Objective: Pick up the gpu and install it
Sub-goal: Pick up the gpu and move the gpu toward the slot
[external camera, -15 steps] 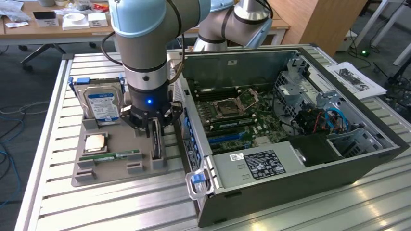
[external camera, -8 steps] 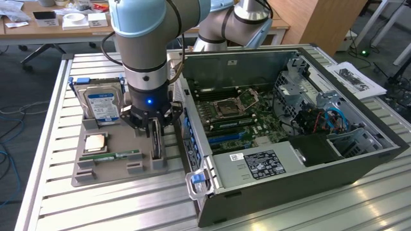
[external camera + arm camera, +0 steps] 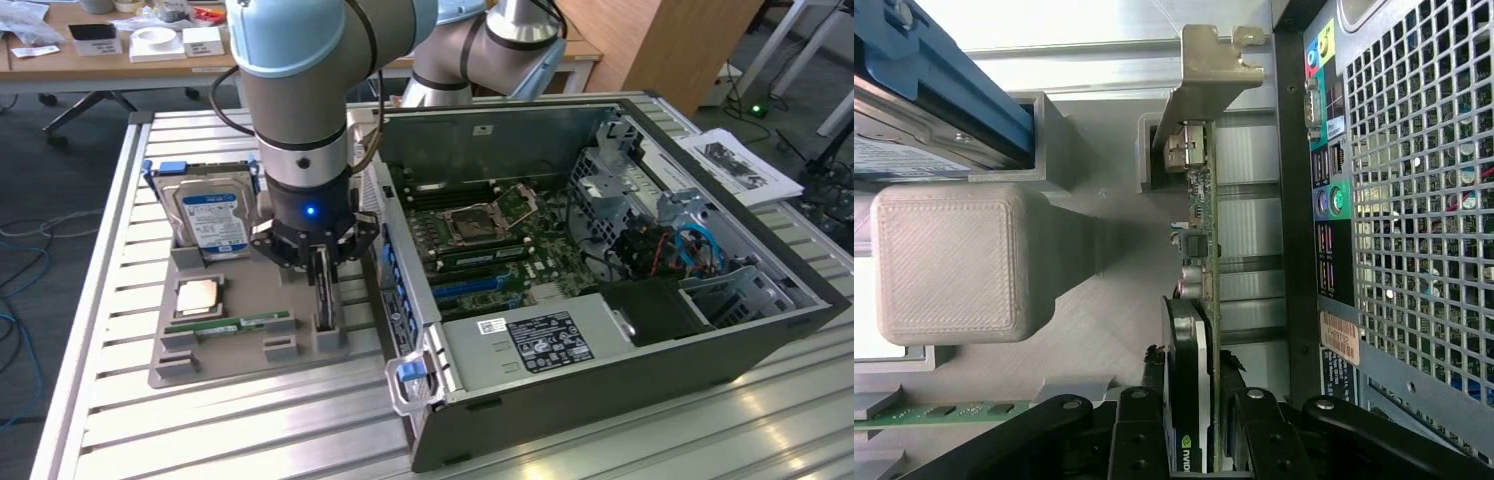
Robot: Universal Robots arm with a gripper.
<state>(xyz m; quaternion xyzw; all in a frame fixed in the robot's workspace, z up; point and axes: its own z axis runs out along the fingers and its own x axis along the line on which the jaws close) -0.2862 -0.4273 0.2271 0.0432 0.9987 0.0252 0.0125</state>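
The gpu (image 3: 324,300) stands on its long edge in a slot at the exterior view's right side of a grey holder tray (image 3: 187,372). In the wrist view the gpu (image 3: 1199,250) appears edge-on, with its silvery end bracket (image 3: 1209,70) at the far end. My gripper (image 3: 322,272) has come straight down over the card. In the wrist view the gripper (image 3: 1194,405) is partly shut, and its black fingers (image 3: 1139,425) are closed on the card from each side. The card rests in its slot.
An open computer case (image 3: 601,250) lies to the exterior view's right of the tray, motherboard exposed; its rear panel (image 3: 1414,200) runs close beside the card. The tray also carries a hard drive (image 3: 214,220), a green memory stick (image 3: 247,325) and a small chip (image 3: 198,295).
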